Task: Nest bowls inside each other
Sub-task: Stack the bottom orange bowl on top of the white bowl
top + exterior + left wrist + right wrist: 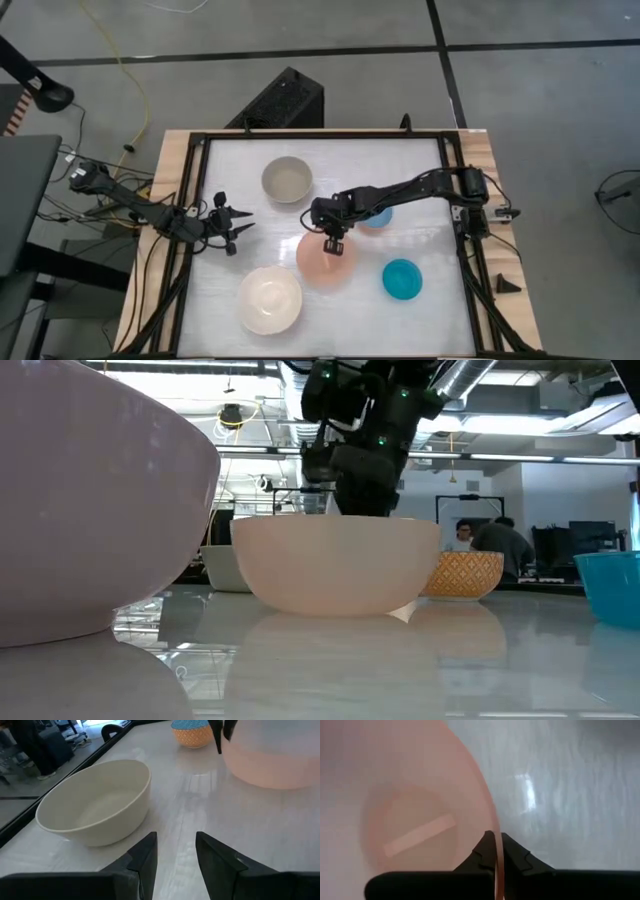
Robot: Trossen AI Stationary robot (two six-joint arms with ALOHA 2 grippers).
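Note:
The large salmon-pink bowl (325,268) stands on its base near the table's middle, and my right gripper (334,245) is shut on its far rim. My left gripper (235,222) waits open at the table's left, touching nothing. Beyond it, toward the far edge, stands the grey-beige bowl (287,179). The cream-white bowl (269,299) is near the front edge and the teal bowl (402,279) at the front right. The light blue bowl (380,216), orange-patterned on its outside (465,573), is partly hidden under my right arm. My right gripper pinches the salmon-pink bowl's rim (490,817) on its far side, one finger inside the bowl and one outside. The fingers come from above, slanting steeply down. The bowl stands upright with its base on the table (335,605).
A black frame (460,250) runs around the white table top. The cream-white bowl (90,500) stands close to the front edge. Bare table lies between the salmon-pink bowl and the teal bowl (612,585). People sit in the room beyond.

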